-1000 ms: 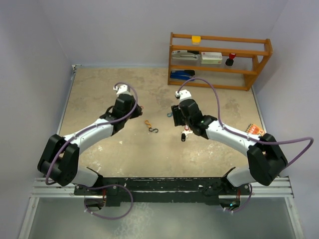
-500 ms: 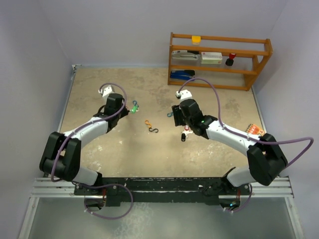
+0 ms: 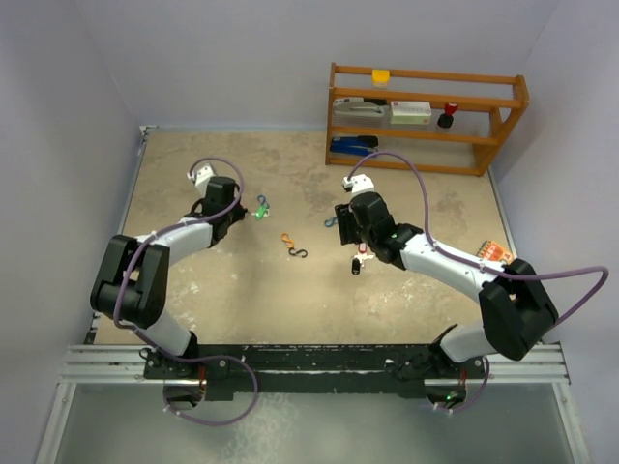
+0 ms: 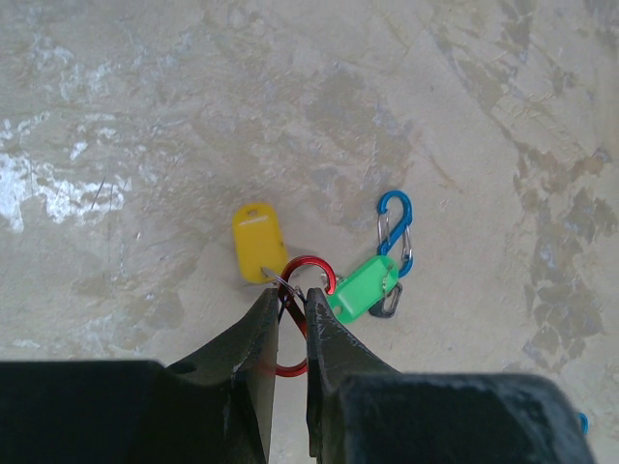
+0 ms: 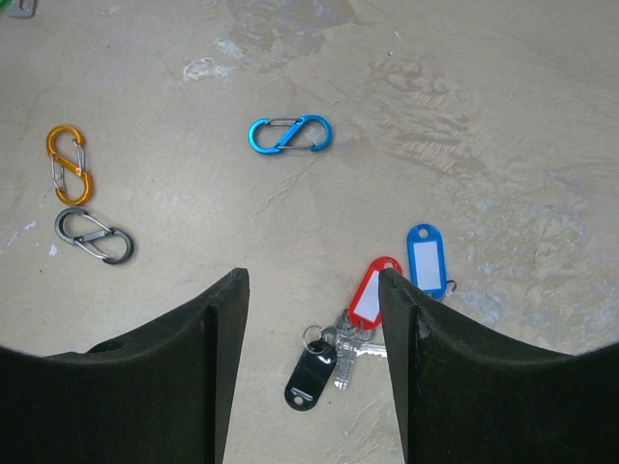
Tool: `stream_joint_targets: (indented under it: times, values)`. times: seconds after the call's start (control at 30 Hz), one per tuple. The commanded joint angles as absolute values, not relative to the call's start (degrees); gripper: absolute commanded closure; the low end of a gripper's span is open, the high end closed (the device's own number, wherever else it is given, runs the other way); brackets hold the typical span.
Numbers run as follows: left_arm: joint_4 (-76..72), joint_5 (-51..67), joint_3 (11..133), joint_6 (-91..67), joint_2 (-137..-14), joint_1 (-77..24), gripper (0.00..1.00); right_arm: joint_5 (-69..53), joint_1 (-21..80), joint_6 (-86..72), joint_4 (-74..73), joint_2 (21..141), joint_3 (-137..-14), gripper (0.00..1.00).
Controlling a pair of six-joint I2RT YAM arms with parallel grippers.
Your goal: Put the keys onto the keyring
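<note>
Left claw [image 4: 288,296] pinches the red clip [image 4: 309,258] by the yellow tag [image 4: 256,242], right claw [image 5: 311,280] just open over the fob [image 5: 308,375].

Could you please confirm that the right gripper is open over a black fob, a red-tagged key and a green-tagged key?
Not quite: the second tag is blue, not green. The right wrist view shows the right gripper open over the black fob, the red-tagged key and a blue-tagged key.
</note>
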State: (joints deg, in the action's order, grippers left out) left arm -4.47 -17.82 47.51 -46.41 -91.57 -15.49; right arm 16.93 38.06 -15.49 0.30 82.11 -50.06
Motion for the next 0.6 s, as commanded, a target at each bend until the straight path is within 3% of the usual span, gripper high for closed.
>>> stream_joint_targets:
  times: [0.0,0.57]
  values:
    - [-9.1,-18.0,50.5,-46.8,-92.5,-14.5,0.98,16.5,37.7,-16.2,1.5,80.3,-49.3,0.41]
    - [-14.2,-15.0,50.8,-46.8,-96.1,-13.4,0.9,16.0,37.4,-16.1,1.2,80.9,-49.8,0.41]
